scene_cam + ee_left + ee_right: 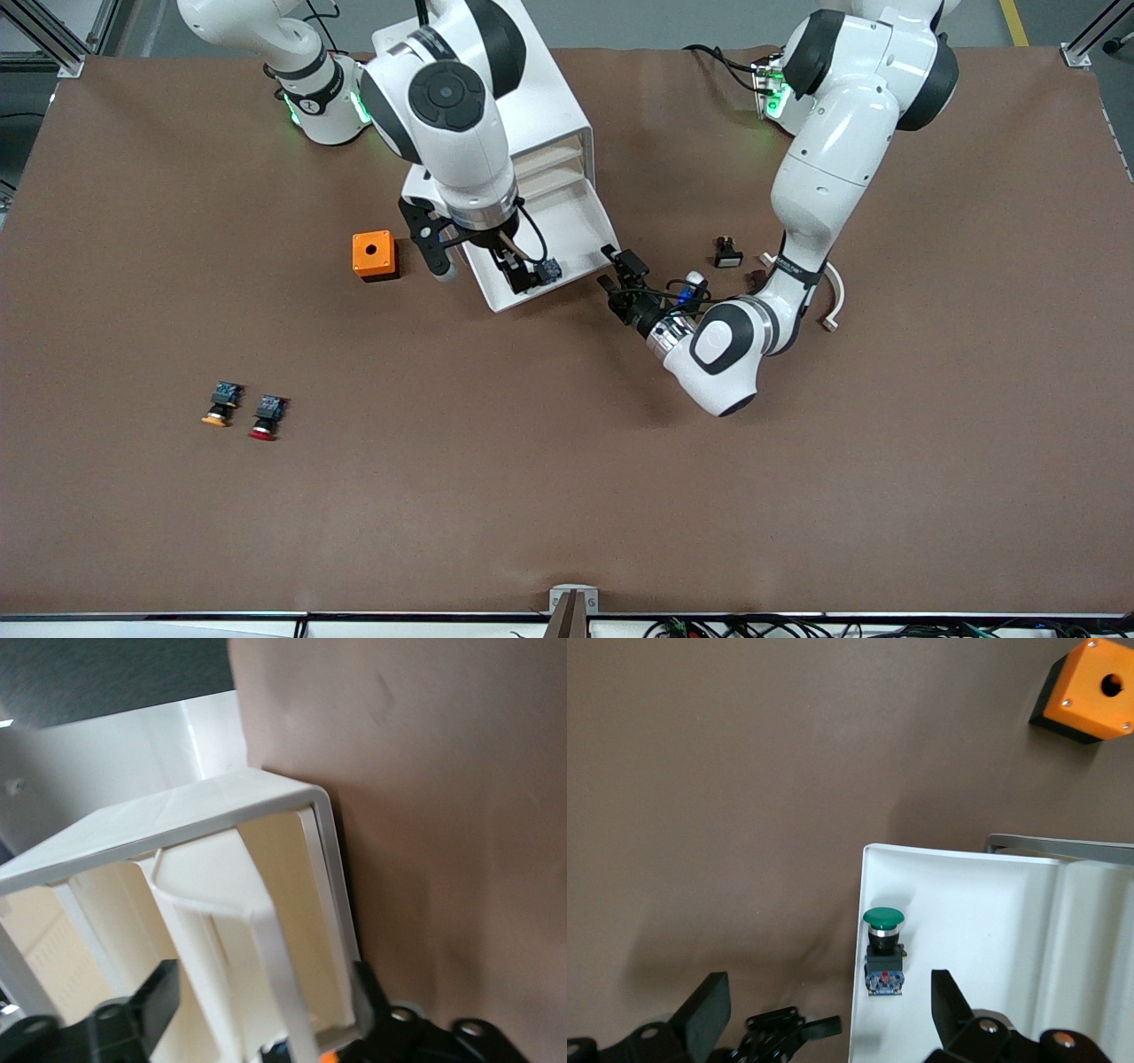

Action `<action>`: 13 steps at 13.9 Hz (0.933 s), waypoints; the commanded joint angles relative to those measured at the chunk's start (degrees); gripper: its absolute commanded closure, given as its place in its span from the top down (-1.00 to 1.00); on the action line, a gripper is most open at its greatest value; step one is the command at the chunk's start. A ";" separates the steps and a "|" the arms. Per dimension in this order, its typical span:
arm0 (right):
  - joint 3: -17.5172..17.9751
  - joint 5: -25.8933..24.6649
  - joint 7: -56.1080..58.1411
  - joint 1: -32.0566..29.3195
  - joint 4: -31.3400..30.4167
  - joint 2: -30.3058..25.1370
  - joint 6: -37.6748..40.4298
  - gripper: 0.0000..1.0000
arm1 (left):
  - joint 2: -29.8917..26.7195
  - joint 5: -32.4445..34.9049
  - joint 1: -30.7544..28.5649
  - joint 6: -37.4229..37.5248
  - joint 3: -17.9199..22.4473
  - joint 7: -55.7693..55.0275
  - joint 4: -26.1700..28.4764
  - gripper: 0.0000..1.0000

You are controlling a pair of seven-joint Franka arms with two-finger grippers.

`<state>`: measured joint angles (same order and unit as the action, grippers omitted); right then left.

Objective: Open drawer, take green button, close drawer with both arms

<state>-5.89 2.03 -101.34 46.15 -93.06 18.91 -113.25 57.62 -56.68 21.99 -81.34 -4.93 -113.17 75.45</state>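
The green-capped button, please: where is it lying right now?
The green-capped button lies inside the pulled-out drawer, close to its front corner nearest the front camera, directly under the right gripper, whose jaws stand open high above it.

Both arms [824,159] are glossy white, rounded shells with black joint caps and silver wrist rings. Green lights glow at each base (the right one's collar bears a printed mark). Black cables loop about the matte-black grippers, whose mounts show small screws.
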 commanded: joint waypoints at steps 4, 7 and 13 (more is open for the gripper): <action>-0.53 -3.35 -3.69 2.63 -8.36 -0.37 -9.44 1.00 | -3.47 3.30 -3.70 -0.05 0.71 19.61 -2.58 1.00; -0.53 -3.70 -5.08 3.95 -9.24 1.65 -11.46 1.00 | -5.76 11.83 -3.18 -0.22 0.72 33.14 -3.55 1.00; -0.53 -8.18 -10.89 7.81 -10.04 6.30 -15.51 1.00 | -8.39 25.62 -2.39 -9.86 0.98 45.92 -5.93 1.00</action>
<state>-5.89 -4.66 -110.18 52.60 -102.80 24.31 -127.82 51.35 -35.93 18.52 -86.90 -4.37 -70.27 69.15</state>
